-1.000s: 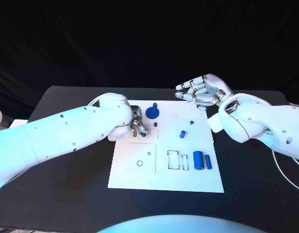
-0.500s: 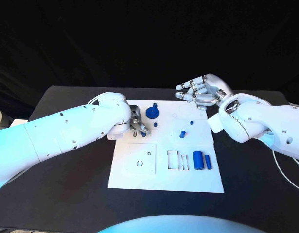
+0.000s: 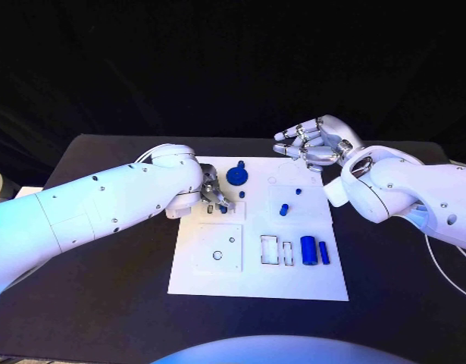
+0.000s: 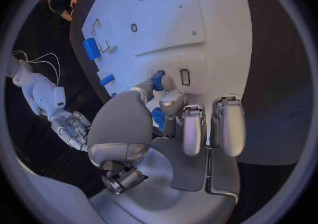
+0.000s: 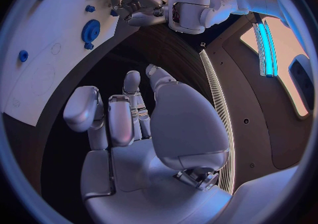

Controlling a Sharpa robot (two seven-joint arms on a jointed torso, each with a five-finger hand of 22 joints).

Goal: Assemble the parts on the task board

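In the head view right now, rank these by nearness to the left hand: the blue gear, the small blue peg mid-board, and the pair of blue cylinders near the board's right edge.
1. The blue gear: just beside the left hand, toward the board's far edge.
2. The small blue peg: mid-board, toward the right arm.
3. The pair of blue cylinders: near the right edge of the task board, on its near half.

Black table [image 3: 101, 303] under a black backdrop [image 3: 233, 68] — dark all round.
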